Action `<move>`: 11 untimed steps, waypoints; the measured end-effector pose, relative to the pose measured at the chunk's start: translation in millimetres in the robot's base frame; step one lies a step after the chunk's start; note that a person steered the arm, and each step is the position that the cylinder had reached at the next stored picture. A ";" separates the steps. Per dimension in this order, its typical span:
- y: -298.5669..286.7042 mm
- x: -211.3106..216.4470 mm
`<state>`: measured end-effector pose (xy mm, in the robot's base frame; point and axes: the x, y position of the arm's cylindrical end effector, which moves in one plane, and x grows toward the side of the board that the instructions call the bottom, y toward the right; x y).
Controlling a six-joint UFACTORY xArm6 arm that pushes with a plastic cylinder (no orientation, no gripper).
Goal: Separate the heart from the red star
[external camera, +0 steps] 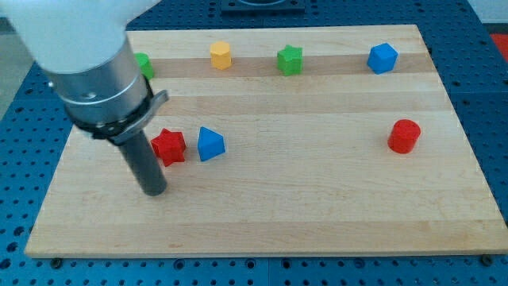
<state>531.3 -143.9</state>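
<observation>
Blue perforated plating [492, 95] surrounds a pale wooden counter [317, 214], which carries all the blocks.

Camera view:

1. Task items. The red star [168, 146] lies on the counter's left half. The blue block [210, 144] sits just beside it at its 3 o'clock. Its outline is straight-sided with sharp corners, yet it is judged to be the heart. Contact between the two cannot be confirmed.
2. Tool. No hand is fitted, so nothing is clenched or grasped. The arm ends in a dark rod, and my tip [153, 191] rests on the counter at the star's 7 o'clock, close to it but apparently not touching.
3. Placement rationale. From this position my tip is on the star's side of the pair, but not well placed for a push that drives the star away from the heart.
4. Other blocks.
   - Along the 12 o'clock edge: a green block [144, 65], partly hidden by the arm; a yellow hexagon [221, 55]; a green star [290, 59]; and a blue cube [382, 58].
   - Towards 3 o'clock: a red cylinder [404, 136], well apart from the pair.
</observation>
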 end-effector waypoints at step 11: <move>-60.9 4.5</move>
